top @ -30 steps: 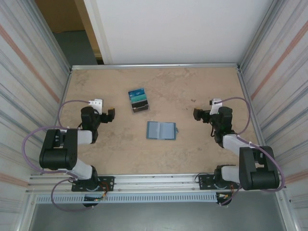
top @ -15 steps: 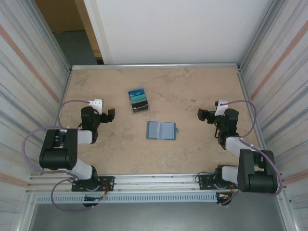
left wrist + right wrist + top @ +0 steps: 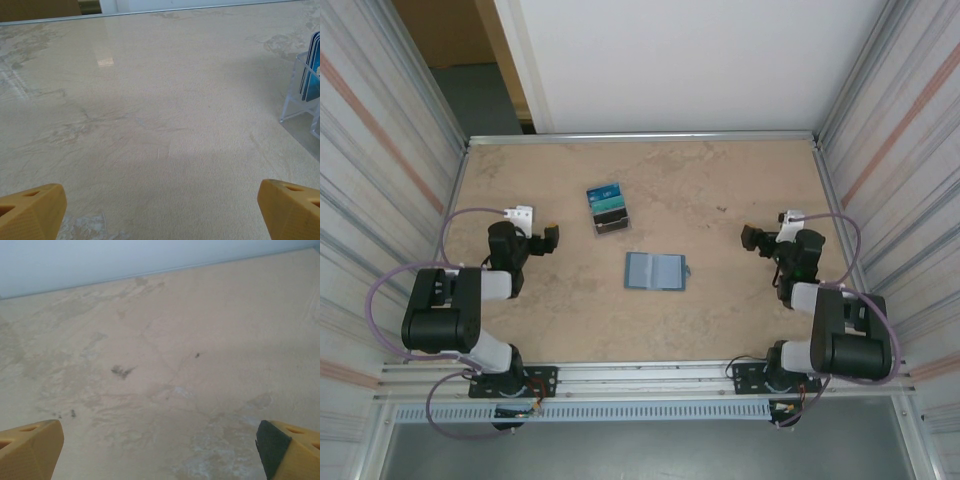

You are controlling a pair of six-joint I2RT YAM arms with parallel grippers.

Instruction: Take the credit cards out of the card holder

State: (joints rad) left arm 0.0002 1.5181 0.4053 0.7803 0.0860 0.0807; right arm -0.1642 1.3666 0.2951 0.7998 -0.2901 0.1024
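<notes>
Just a flat grey-blue card holder [image 3: 656,271]

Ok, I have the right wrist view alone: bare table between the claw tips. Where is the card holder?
Observer: The card holder lies open and flat, left of the right claw, apart from it.
Operator: And the credit cards?
Observer: The credit cards sit in a clear stand, behind the holder, further left.
Operator: Is the left claw busy?
Observer: No, the left claw is open, holding nothing.
</notes>
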